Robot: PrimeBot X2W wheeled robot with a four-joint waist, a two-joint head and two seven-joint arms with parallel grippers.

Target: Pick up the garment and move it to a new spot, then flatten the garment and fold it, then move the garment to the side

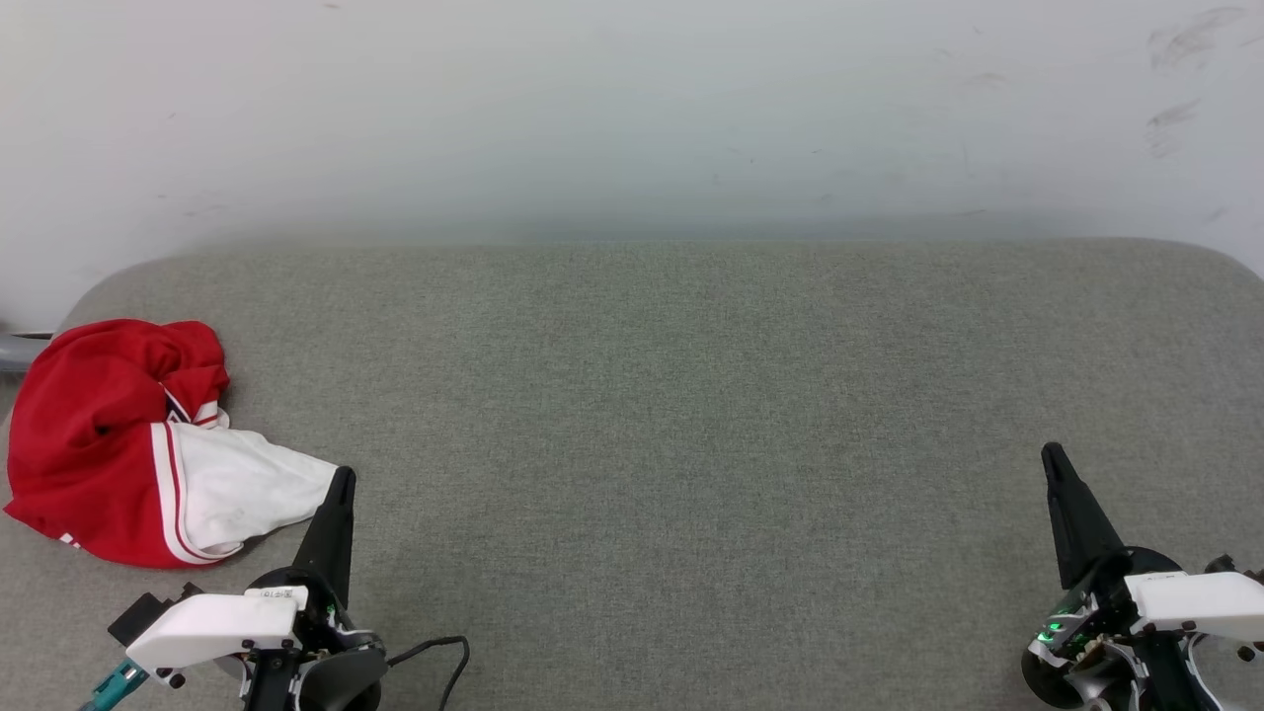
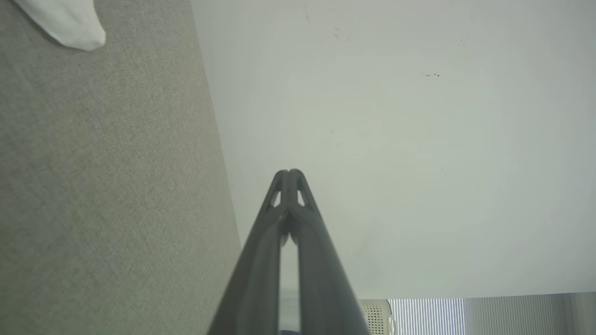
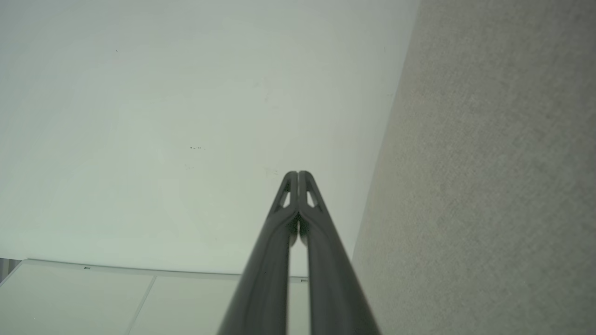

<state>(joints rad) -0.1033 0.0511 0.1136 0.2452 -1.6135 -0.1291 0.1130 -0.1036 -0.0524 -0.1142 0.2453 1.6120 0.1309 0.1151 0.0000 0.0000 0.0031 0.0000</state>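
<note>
Left gripper [image 1: 343,476], lower left of the head view: its two dark fingers are pressed together into a single point and grasp nothing. The left wrist view confirms this, with the tips [image 2: 289,173] meeting and only thin slots of light showing lower down.

The garment [image 1: 109,434] lies crumpled at the left end of the grey upholstered surface [image 1: 642,444], close to its rounded corner. It is a red bundle with a white sleeve, edged in red-and-white trim, spread out toward the gripper. In the head view the sleeve's outer corner sits just beside the left fingertips, on their left. Whether cloth and finger touch cannot be told from that view. In the left wrist view the white sleeve corner [image 2: 70,21] lies off in the upper left, clear of the closed fingers.

Right gripper [image 1: 1050,452], lower right of the head view, is likewise clenched on nothing, its tips [image 3: 298,173] meeting in the right wrist view. It is well apart from the garment — most of the surface's width lies between them.

A pale, lightly scuffed wall [image 1: 632,118] rises behind the surface. A black cable [image 1: 444,657] loops beside the left wrist.
</note>
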